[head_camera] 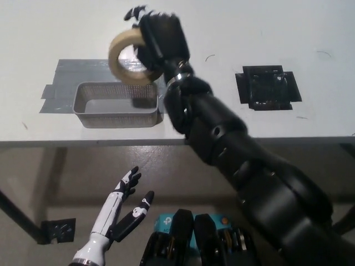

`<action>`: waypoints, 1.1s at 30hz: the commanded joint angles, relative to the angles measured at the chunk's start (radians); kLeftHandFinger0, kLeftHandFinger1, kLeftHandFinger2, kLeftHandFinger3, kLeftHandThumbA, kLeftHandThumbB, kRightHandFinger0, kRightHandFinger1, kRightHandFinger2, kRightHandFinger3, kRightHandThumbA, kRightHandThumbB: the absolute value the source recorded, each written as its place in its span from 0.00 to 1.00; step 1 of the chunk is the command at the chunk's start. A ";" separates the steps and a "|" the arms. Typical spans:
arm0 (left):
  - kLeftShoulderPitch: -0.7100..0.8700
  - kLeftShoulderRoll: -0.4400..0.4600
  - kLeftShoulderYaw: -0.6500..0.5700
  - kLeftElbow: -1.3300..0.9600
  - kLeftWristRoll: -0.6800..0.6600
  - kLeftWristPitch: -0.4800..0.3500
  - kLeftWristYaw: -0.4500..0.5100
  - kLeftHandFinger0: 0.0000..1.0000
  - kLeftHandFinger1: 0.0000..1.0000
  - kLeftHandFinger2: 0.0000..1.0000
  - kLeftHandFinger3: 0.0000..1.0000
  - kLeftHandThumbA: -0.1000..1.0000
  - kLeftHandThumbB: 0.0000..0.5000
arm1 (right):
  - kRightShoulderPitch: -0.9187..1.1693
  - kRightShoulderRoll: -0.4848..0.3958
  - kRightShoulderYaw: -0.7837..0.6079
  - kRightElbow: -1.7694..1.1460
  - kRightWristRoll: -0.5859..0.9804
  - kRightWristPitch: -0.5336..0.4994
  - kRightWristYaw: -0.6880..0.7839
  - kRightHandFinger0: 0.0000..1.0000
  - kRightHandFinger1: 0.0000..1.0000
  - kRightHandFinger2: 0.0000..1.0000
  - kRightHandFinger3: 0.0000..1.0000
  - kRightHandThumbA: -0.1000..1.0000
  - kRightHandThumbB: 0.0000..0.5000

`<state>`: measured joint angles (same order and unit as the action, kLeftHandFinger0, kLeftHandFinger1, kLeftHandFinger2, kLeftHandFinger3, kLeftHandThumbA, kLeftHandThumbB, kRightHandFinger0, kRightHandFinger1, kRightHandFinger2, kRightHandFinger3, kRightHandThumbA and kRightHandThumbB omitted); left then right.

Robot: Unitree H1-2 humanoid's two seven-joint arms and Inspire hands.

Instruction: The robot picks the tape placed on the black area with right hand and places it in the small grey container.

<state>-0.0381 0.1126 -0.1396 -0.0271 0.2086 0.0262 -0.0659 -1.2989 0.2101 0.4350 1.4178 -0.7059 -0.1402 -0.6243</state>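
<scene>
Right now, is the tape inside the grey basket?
No. The tape hangs above the grey basket, held in the right hand.

Cream tape [132, 57], grey mesh container [115, 105], black square patch [268, 87].

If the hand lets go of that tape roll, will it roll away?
Probably not: the tape hangs over the grey container, whose walls should stop it. It looks stiff, a ring keeping its shape in the right hand. Likely light.
</scene>
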 commanded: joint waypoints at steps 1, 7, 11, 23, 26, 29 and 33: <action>-0.019 0.004 -0.007 -0.041 -0.002 0.003 -0.019 1.00 1.00 1.00 1.00 0.69 0.05 | -0.036 0.022 0.010 -0.004 0.026 0.050 0.026 0.00 0.28 0.73 0.80 0.00 0.39; -0.021 0.003 -0.017 -0.044 0.004 0.009 -0.023 1.00 1.00 1.00 1.00 0.67 0.08 | -0.019 0.044 0.031 0.001 0.024 0.069 0.022 0.00 0.29 0.74 0.85 0.00 0.43; -0.019 -0.001 -0.024 -0.058 0.009 0.027 -0.025 1.00 1.00 1.00 1.00 0.66 0.07 | -0.012 0.051 0.050 0.005 0.026 0.076 0.049 0.00 0.30 0.76 0.87 0.00 0.37; -0.026 -0.003 -0.023 -0.050 -0.010 0.004 -0.033 0.98 1.00 1.00 1.00 0.51 0.00 | 0.015 0.031 0.001 -0.003 0.110 0.117 0.195 1.00 1.00 1.00 1.00 0.81 0.48; -0.025 0.001 -0.033 -0.056 0.020 0.006 -0.026 1.00 1.00 1.00 1.00 0.54 0.00 | 0.030 0.021 0.019 -0.004 0.095 0.124 0.209 1.00 1.00 1.00 1.00 0.89 0.63; -0.029 -0.003 -0.037 -0.060 0.033 0.018 -0.021 1.00 1.00 1.00 1.00 0.55 0.01 | 0.037 0.005 0.043 -0.007 0.080 0.125 0.264 1.00 1.00 1.00 1.00 0.99 0.68; -0.032 -0.007 -0.033 -0.067 0.028 0.031 -0.022 0.99 1.00 1.00 1.00 0.58 0.03 | 0.031 -0.031 0.080 -0.033 0.063 0.081 0.349 1.00 1.00 1.00 1.00 0.98 0.76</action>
<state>-0.0510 0.1104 -0.1683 -0.0604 0.2258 0.0573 -0.0881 -1.2228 0.2089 0.4894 1.4264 -0.6378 -0.0268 -0.3839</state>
